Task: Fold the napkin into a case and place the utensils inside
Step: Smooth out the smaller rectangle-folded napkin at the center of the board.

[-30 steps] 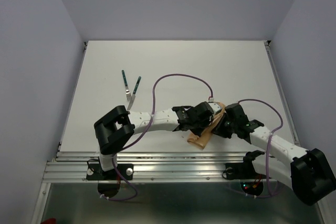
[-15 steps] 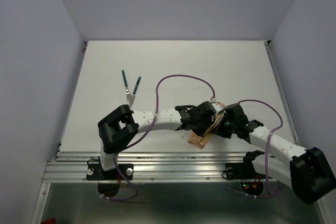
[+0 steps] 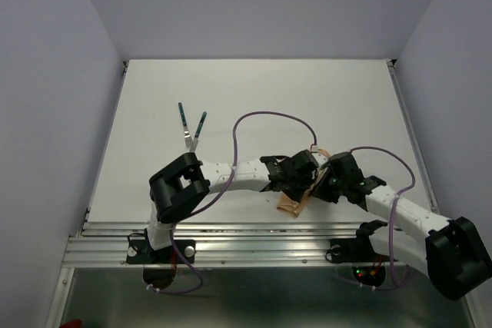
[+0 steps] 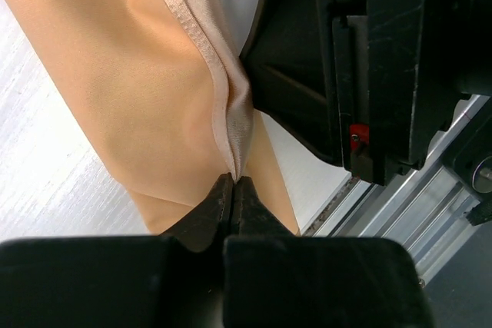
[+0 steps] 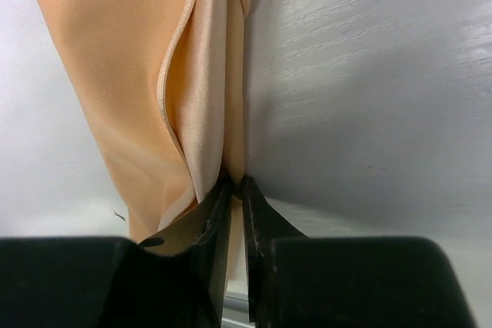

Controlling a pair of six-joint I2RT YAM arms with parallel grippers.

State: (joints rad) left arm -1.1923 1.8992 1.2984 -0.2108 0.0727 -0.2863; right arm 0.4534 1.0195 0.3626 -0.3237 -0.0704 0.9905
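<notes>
Left gripper (image 4: 233, 181) and right gripper (image 5: 235, 183) each clamp the folded napkin (image 3: 293, 205), lower centre — utensils (image 3: 190, 140) lie upper left, outside it.

You work on a white table (image 3: 254, 97) whose matte top stretches far beyond the fingers (image 4: 204, 217) to a pale lavender back wall (image 3: 261, 5). Matching side walls (image 3: 46, 113) close in to the left and right of them. On your side of the fingers, a ribbed aluminium rail (image 3: 246, 247) edges the table. The light is soft and even.
</notes>
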